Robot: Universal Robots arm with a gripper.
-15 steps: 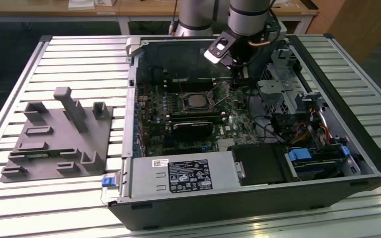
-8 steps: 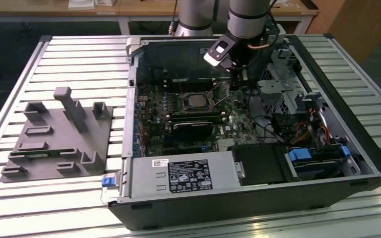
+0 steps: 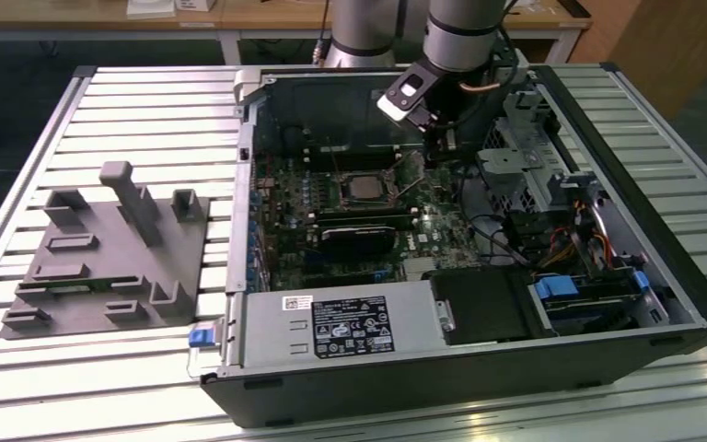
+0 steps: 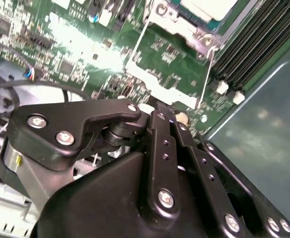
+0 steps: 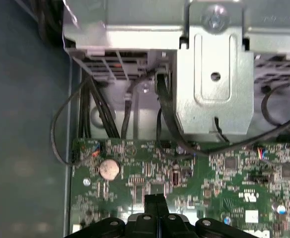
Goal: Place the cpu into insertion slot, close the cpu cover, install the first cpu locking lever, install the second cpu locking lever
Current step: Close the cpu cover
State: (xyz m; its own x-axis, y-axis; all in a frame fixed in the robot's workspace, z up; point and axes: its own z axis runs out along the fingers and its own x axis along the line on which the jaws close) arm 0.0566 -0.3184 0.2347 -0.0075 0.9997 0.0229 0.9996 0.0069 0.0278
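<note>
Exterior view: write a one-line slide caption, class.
Robot arm's gripper reaches into the open black computer case, near the silver-topped square cpu on the green motherboard.

Black open-sided computer case [image 3: 452,382] lies on slatted silver metal table [image 3: 144,110]. Grey moulded plastic fixture block [image 3: 102,253] sits on the table at the exterior view's left of the case, apart from it.

Inside the case:
- Green motherboard [image 3: 292,249] on the floor.
- Small square silver-topped cpu [image 3: 364,189] in square black insertion slot [image 3: 339,189], mid-board.
- Long black rectangular card [image 3: 360,230] just in front of the slot.
- Grey metal power-supply box [image 3: 329,327] along the near wall.
- Black gripper [image 3: 445,147] above the board, just to the exterior view's right of the slot.
- Grey metal drive cage [image 3: 519,175] further right.
</note>
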